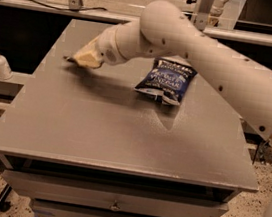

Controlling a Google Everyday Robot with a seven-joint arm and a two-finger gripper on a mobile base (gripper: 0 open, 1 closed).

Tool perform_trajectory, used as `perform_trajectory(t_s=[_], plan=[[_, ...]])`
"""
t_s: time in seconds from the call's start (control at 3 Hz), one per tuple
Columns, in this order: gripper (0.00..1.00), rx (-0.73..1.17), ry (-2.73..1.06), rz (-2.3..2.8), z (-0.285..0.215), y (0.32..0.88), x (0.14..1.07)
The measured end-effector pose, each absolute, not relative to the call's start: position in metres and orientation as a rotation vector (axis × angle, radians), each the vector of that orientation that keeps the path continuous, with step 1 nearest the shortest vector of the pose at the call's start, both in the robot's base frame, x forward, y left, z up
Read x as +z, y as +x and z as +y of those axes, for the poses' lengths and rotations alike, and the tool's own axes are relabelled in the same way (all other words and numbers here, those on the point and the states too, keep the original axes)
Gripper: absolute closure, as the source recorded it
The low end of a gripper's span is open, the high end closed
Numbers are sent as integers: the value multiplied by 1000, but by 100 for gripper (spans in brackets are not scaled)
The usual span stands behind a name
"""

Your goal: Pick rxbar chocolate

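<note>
My gripper [84,57] hangs over the far left part of the grey table [122,134], at the end of the white arm that reaches in from the right. It is shut on the rxbar chocolate [69,59]. Only the bar's dark end shows, sticking out to the left of the cream-coloured fingers [90,56]. The bar is lifted off the table, and a shadow lies on the surface below it.
A blue chip bag [168,79] lies on the table just right of the gripper, under the arm. A white bottle [0,63] stands on a ledge to the left of the table. Drawers [113,198] sit under the table's front edge.
</note>
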State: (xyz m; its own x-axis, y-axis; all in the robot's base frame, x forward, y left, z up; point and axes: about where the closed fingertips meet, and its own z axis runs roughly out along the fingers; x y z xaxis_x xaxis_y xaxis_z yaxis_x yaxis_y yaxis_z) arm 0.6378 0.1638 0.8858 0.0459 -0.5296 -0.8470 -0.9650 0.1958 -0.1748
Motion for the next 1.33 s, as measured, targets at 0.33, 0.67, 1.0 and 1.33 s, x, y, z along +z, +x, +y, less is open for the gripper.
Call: perform_trajectory(t_s=[0.33,0.67,1.0,1.33], plan=[[100,661,-1428,1579,168,636,901],[100,661,-1429,1580,168,636,901],[83,655,-1444,1613,165,633,893],[58,644,-1448,1662,155,630,883]])
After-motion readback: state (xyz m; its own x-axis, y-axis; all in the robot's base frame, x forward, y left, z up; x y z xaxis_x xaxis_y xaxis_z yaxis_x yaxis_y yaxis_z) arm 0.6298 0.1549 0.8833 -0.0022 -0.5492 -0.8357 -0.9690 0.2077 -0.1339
